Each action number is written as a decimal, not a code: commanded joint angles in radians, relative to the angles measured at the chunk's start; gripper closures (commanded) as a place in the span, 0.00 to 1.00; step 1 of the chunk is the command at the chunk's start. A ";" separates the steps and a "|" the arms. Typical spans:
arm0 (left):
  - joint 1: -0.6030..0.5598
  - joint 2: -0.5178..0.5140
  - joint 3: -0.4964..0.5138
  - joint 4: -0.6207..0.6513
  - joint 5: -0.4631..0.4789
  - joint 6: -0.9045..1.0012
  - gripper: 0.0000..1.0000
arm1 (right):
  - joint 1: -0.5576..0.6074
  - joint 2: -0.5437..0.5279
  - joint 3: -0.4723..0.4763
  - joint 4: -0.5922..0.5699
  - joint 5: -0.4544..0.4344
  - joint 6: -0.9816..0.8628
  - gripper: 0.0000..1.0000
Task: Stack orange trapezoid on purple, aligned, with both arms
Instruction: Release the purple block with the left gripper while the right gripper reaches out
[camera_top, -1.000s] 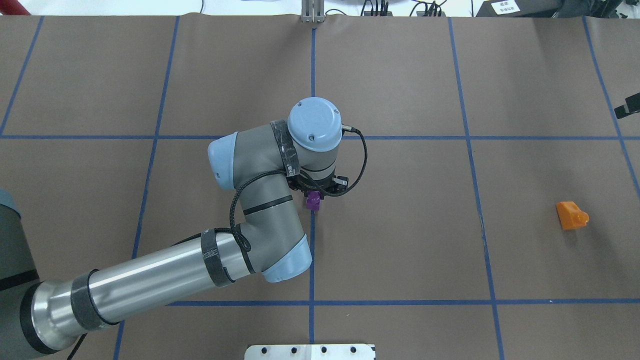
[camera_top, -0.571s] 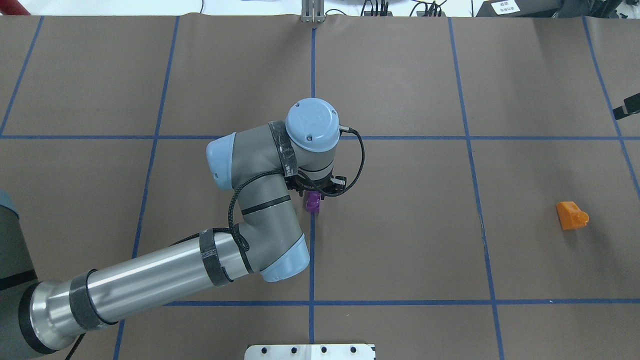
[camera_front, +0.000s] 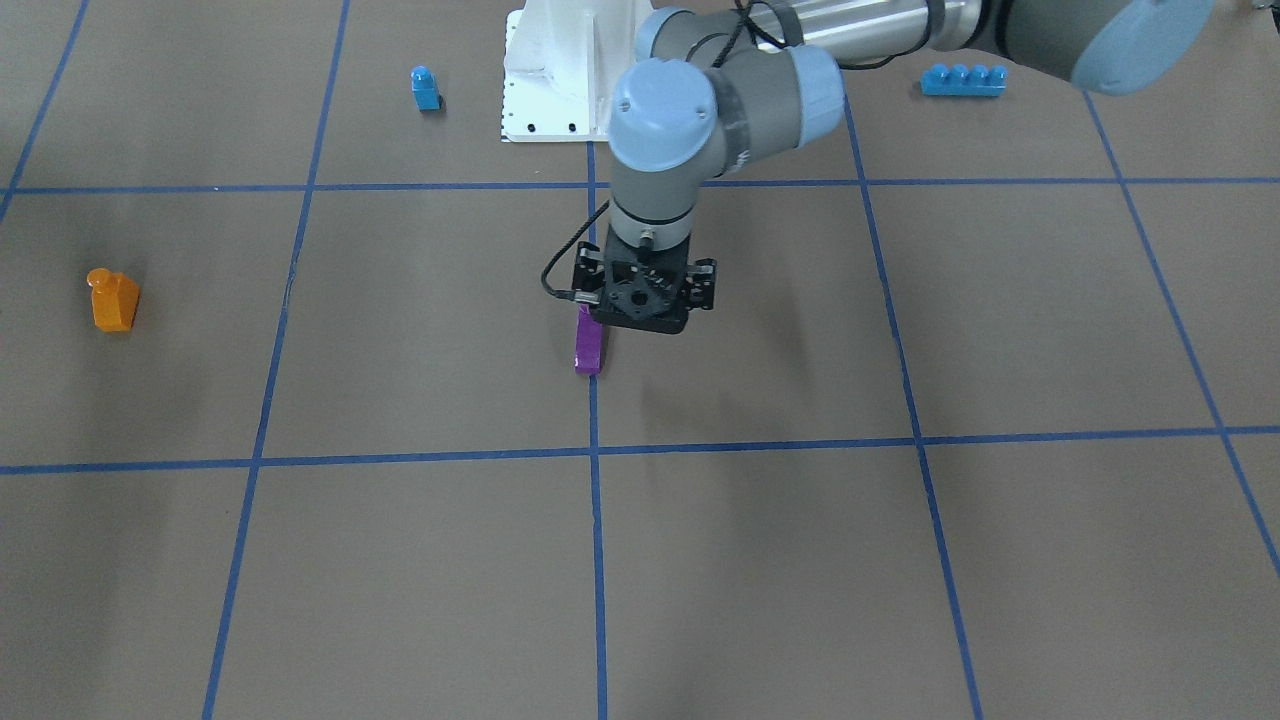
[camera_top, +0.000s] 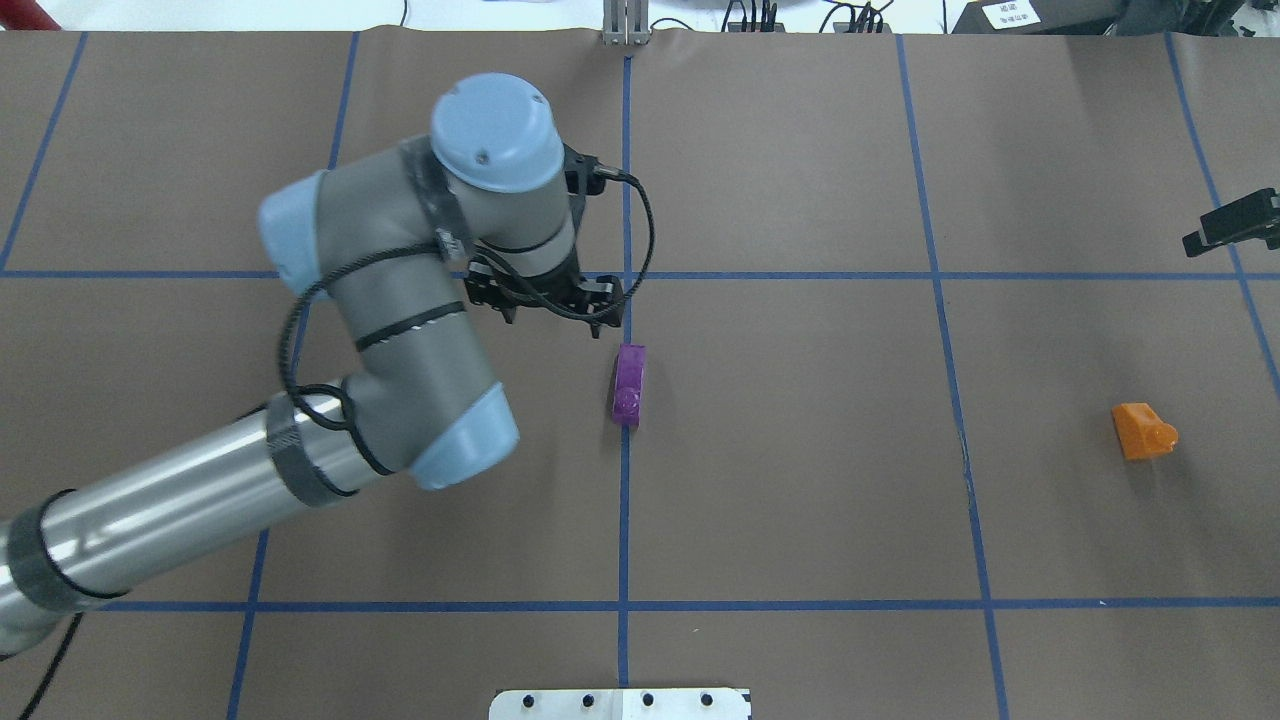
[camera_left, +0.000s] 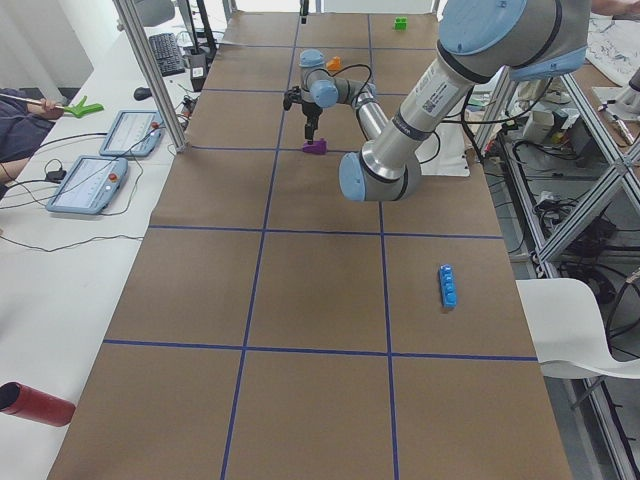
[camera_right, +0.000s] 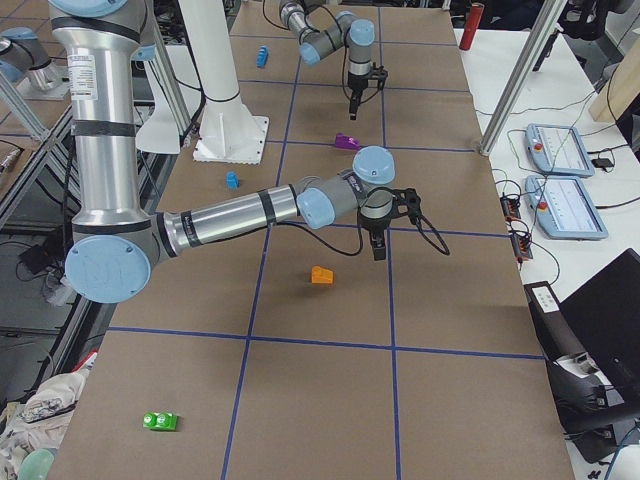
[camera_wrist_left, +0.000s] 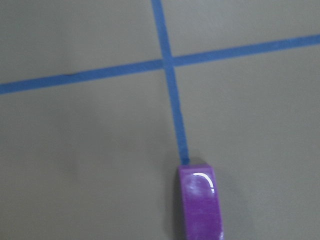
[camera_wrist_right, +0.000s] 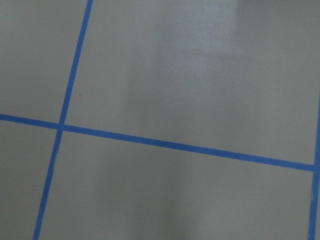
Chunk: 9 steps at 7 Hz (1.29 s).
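Note:
The purple block rests free on the table on the centre blue line; it also shows in the front view and the left wrist view. My left gripper hangs raised, behind and to the left of it. It holds nothing, and its fingertips are hidden under the wrist. The orange trapezoid lies far to the right, alone, also in the front view. My right gripper just shows at the right edge, beyond the orange block; I cannot tell its jaws.
A small blue one-stud block and a long blue brick lie on either side of the white pedestal. A green block lies at the table's right end. Metal frame posts line the far edge.
My left gripper has let go of the purple block, risen and moved back and left. The block stays on the centre line. The right gripper has edged further into view.

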 joint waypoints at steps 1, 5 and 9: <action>-0.209 0.299 -0.234 0.028 -0.175 0.285 0.00 | -0.103 -0.028 0.000 0.108 -0.071 0.154 0.00; -0.375 0.561 -0.363 0.015 -0.265 0.501 0.00 | -0.235 -0.191 -0.040 0.358 -0.156 0.253 0.00; -0.374 0.576 -0.375 0.015 -0.263 0.489 0.00 | -0.340 -0.246 -0.074 0.470 -0.221 0.342 0.03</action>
